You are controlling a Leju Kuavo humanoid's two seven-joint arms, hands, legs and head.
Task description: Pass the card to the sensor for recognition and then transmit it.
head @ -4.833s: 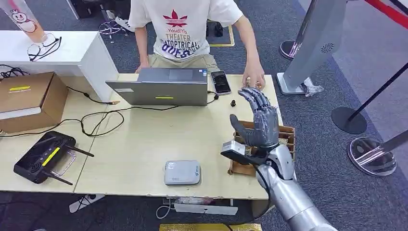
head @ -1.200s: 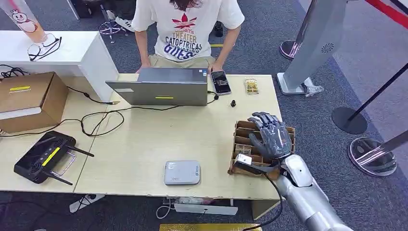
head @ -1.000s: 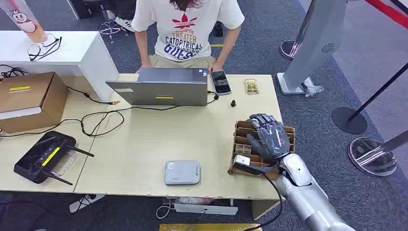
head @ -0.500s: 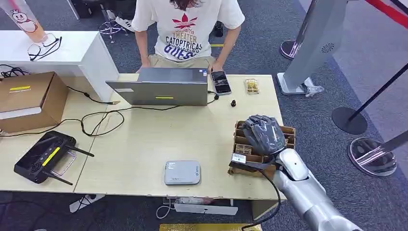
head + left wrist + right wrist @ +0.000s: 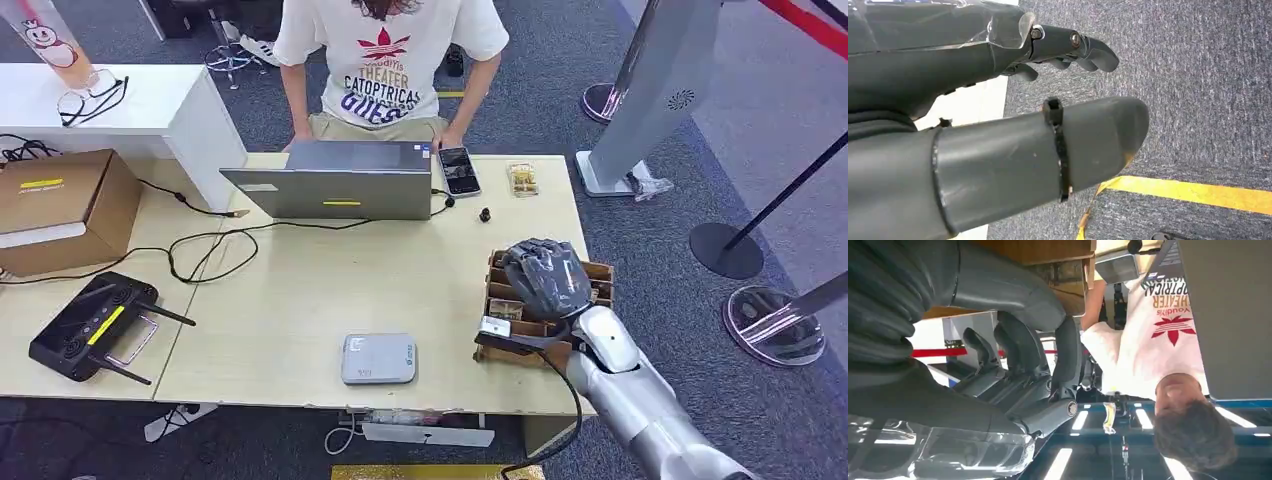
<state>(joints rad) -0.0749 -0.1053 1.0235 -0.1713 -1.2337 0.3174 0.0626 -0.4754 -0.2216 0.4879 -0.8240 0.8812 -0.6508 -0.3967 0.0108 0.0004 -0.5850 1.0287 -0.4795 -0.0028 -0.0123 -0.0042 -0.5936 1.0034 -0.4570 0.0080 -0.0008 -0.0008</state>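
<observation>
- Closest in: the right hand (image 5: 545,280) is curled down over the slotted cardboard card holder (image 5: 597,272) at the tabletop's (image 5: 300,290) near right corner, knuckles up and fingers dipping into the slots. My read is it's going for a card there — but I can't tell if anything is pinched yet, the palm hides the fingertips. In the right wrist view the fingers (image 5: 1023,347) look bent with space between them, and I can't make out a card in them.
- The left hand (image 5: 998,100) is hanging off to the side over carpet, fingers loose and apart, holding nothing — just parked out of the way.
- Left of the holder, near the front edge, sits the grey card reader (image 5: 378,358). Well apart from the holder but within an easy sweep for that arm, which is probably why it's there.
- Far left: a black controller with antennas (image 5: 90,325) and a cardboard box (image 5: 60,205).
- Further back: a laptop (image 5: 340,180), a phone (image 5: 459,170), and one card (image 5: 522,179) lying flat on the far edge next to the phone.
- Behind that, a person (image 5: 385,60) sits at the tabletop, placed to take the handover, I'd guess.
</observation>
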